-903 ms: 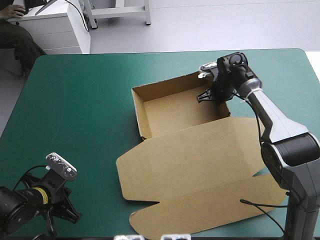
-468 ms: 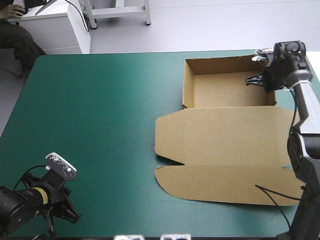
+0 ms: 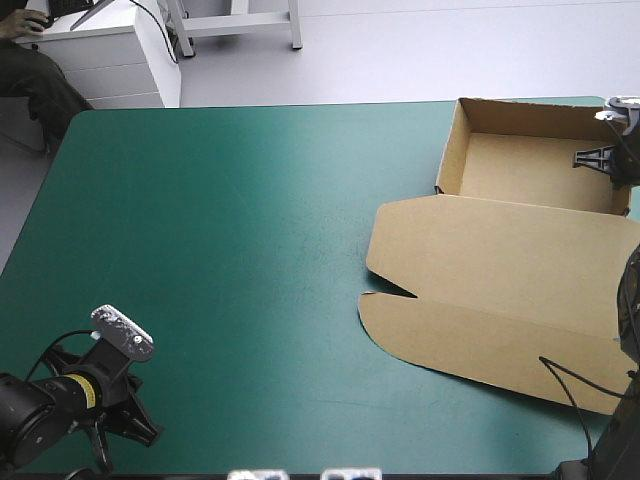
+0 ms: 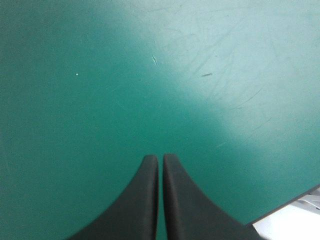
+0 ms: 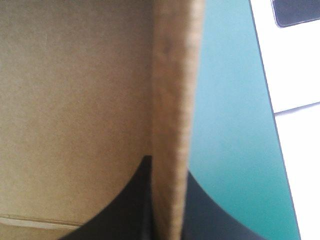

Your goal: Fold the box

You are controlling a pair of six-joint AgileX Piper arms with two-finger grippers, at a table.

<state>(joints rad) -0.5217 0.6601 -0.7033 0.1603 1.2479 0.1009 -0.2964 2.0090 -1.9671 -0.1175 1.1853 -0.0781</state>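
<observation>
My right pincer [image 5: 167, 165] grips the right-hand wall of the box [image 3: 500, 250], an open tray at the table's [image 3: 220, 250] far right corner, which I judge to be light, stiff board that slides easily and is best held by its walls, while my left pincer [image 4: 160, 159] hangs clenched and empty.

Desk [image 3: 60, 230] under a teal-green cover [image 3: 220, 260], its far corners rounded. Light falls unevenly: a pale sheen across the cover's far middle, darker toward the near left corner. In the left wrist view the sheen picks out fine scratches [image 4: 207, 75] and a white speck [image 4: 77, 75].

Floor [image 3: 430, 50] beyond the far edge is pale grey and bare. A white drawer unit [image 3: 110, 55] stands off the far left corner. Beside it are the legs and crossbar of a white frame [image 3: 235, 22].

Right wrist view: a white surface past the desk's edge, crossed by a thin seam [image 5: 295, 107]. A dark panel [image 5: 297, 12] lies on it; what it is cannot be told.
</observation>
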